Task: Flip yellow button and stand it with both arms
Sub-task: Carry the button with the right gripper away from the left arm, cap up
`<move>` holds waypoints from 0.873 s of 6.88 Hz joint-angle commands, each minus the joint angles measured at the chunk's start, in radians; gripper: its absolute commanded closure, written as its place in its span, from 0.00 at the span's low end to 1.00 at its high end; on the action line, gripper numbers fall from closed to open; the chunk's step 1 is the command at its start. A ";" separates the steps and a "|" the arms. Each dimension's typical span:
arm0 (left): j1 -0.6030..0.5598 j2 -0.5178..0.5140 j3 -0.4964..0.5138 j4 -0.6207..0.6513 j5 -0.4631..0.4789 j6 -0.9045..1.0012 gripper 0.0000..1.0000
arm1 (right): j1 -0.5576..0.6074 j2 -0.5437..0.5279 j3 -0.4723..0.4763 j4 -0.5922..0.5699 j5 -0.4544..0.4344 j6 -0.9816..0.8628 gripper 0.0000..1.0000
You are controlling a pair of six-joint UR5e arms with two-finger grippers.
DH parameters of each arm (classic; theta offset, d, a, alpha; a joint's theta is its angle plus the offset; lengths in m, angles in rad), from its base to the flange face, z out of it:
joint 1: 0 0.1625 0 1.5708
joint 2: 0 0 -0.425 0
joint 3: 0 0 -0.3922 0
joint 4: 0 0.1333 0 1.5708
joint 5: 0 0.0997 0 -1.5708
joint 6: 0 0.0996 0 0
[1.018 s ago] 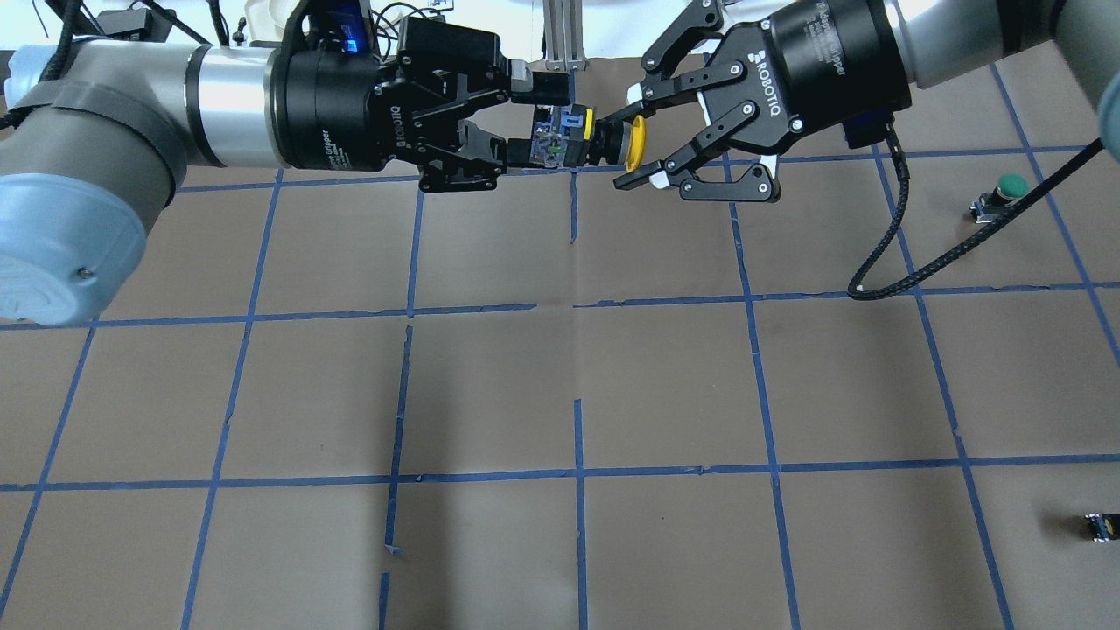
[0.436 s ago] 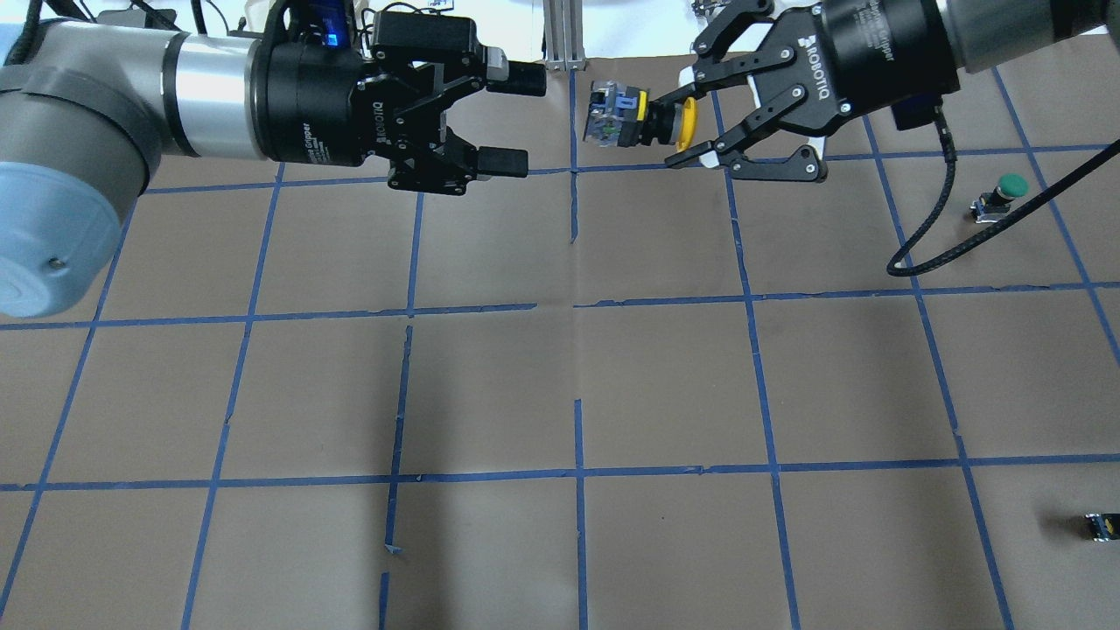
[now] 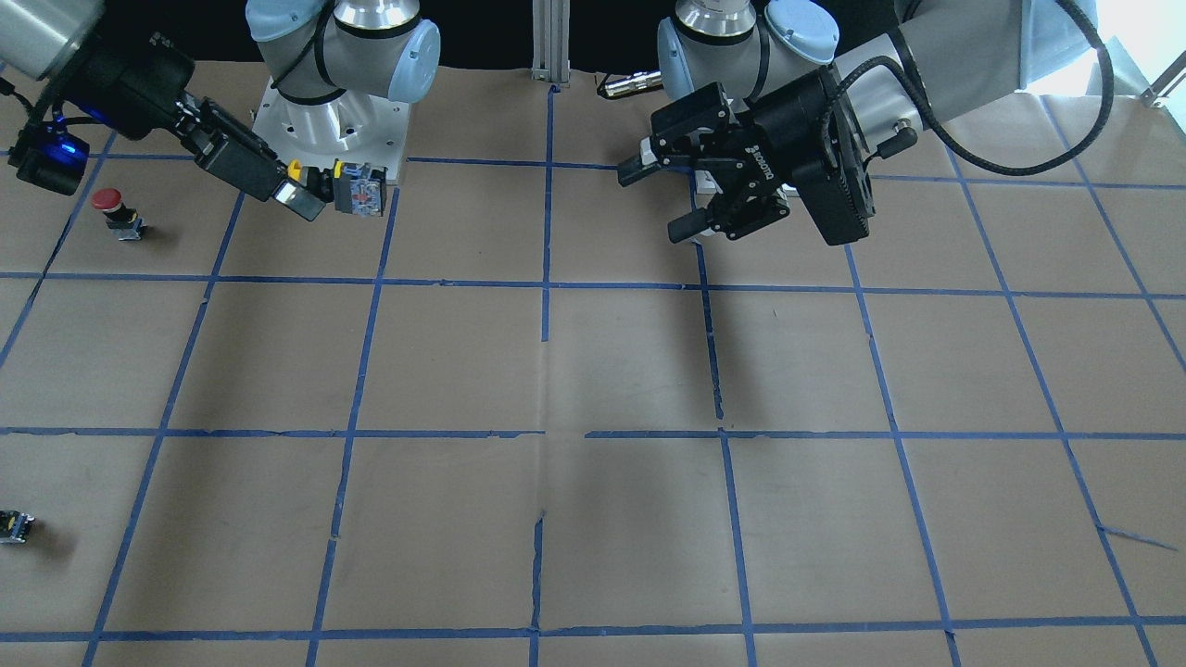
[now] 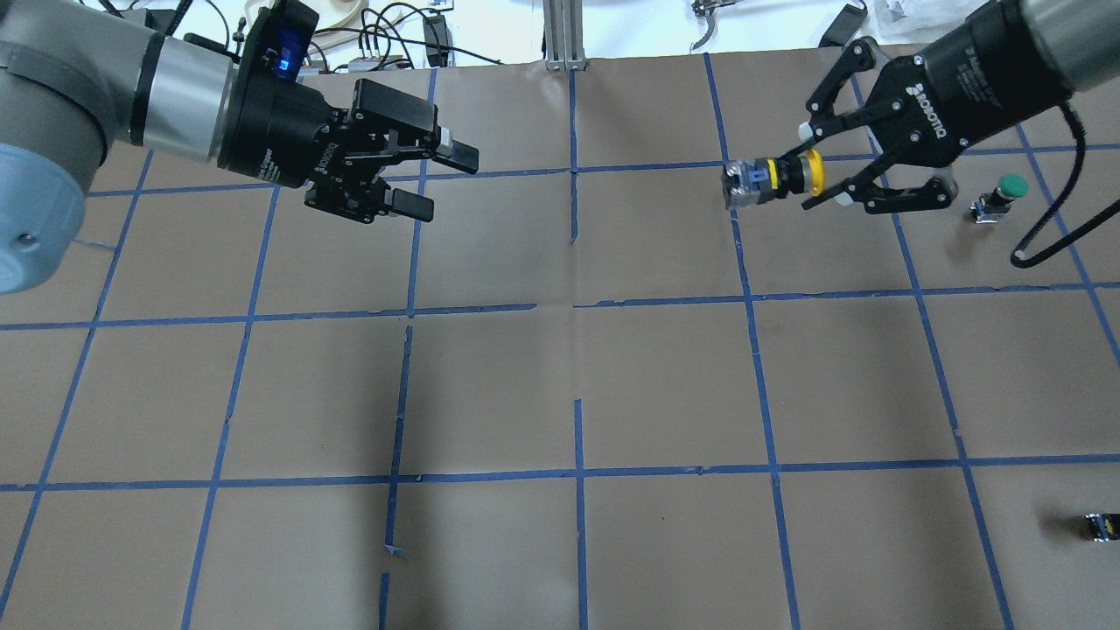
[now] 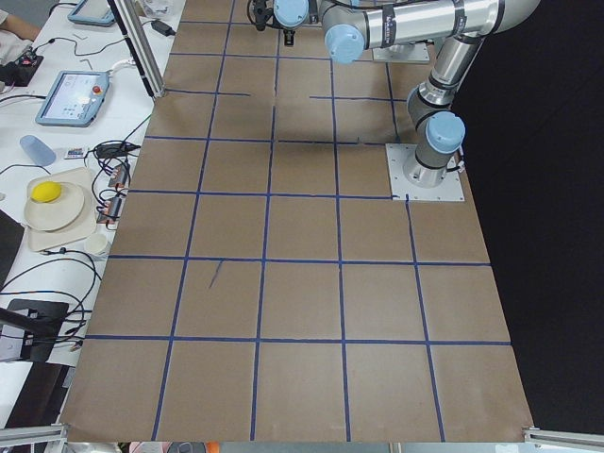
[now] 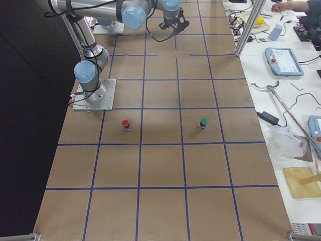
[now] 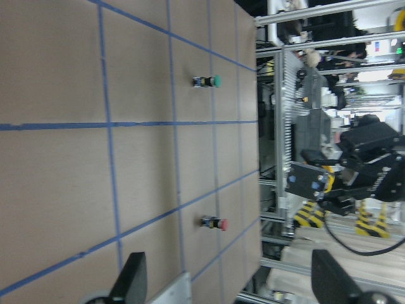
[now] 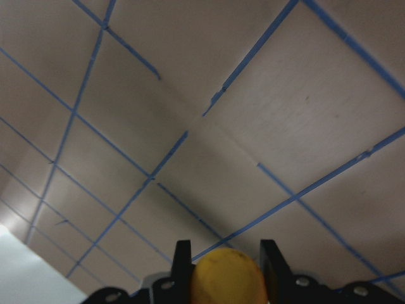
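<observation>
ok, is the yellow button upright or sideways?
Sideways. The button is held off the table in the right gripper, axis horizontal, cap toward the gripper, base pointing away.

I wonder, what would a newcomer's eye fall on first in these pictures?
The yellow button, held sideways in the right tool on the robot's right. Across from it the left tool hangs open and empty; a green-capped button stands upright nearby.

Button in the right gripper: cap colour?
Yellow. The yellow button in the right gripper shows best in the overhead exterior view.
</observation>
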 commanded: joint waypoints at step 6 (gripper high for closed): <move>-0.076 -0.029 0.168 0.049 0.847 0.097 0.01 | -0.187 -0.004 0.237 -0.386 -0.334 -1.492 0.72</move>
